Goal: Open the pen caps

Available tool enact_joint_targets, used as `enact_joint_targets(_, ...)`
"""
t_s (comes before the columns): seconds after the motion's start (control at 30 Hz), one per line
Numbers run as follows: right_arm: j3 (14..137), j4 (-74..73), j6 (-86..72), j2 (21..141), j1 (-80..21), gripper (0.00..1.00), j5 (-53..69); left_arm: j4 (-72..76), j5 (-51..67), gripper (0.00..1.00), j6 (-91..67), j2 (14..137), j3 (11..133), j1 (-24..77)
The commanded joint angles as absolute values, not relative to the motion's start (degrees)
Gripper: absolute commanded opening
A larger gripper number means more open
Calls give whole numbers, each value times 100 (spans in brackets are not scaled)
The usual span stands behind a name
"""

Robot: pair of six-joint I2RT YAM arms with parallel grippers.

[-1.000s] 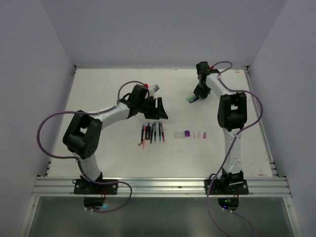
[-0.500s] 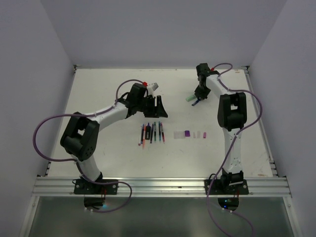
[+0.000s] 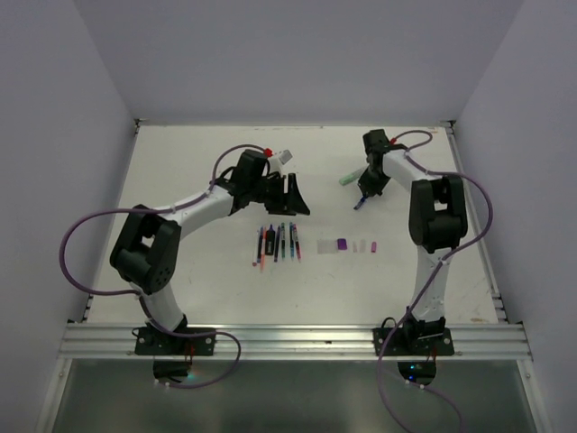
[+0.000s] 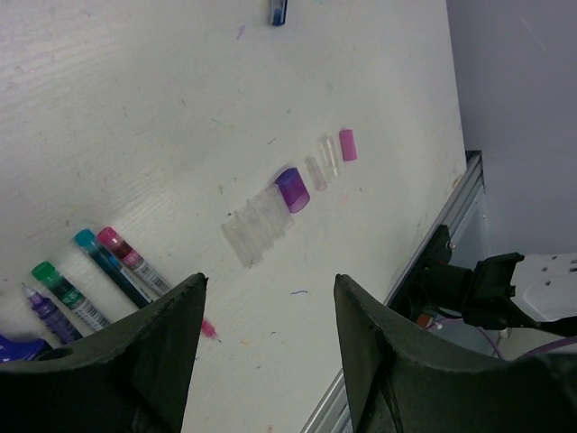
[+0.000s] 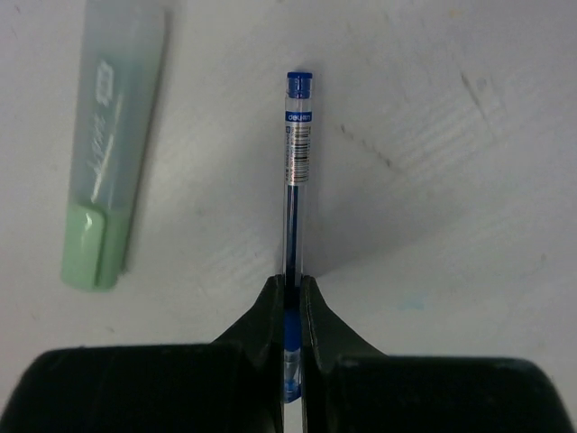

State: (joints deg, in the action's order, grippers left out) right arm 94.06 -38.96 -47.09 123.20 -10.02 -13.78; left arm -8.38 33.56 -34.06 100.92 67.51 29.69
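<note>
**Right tool clamps the blue pen**

The right tool point(image 5: 290, 302) has just closed from part-spread to pressed tight on the blue pen point(image 5: 296, 171), beside a green marker point(image 5: 108, 162) on the counter point(image 5: 469, 180). The pen looks secured for uncapping. The left tool point(image 4: 266, 361) hangs spread and empty above the other pens point(image 4: 117, 271), with the loose caps point(image 4: 292, 189) just beyond.
</note>
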Motion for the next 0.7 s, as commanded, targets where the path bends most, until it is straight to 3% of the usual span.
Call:
enact_joint_targets(0.0, 8975, -4149, -4597, 11184, -1177, 0, -1082, -519, 3981, 61, -3647, 10081, 7101, 2971)
enact_joint_targets(0.37, 8201, -4166, -4472, 9230, -2276, 0, -493, -439, 4456, 61, -3779, 10362, 7427, 3234)
enact_joint_targets(0.67, 8051, -4192, -4790, 8912, -2856, 0, -501, -387, 4412, 62, -3832, 10239, 7348, 3349)
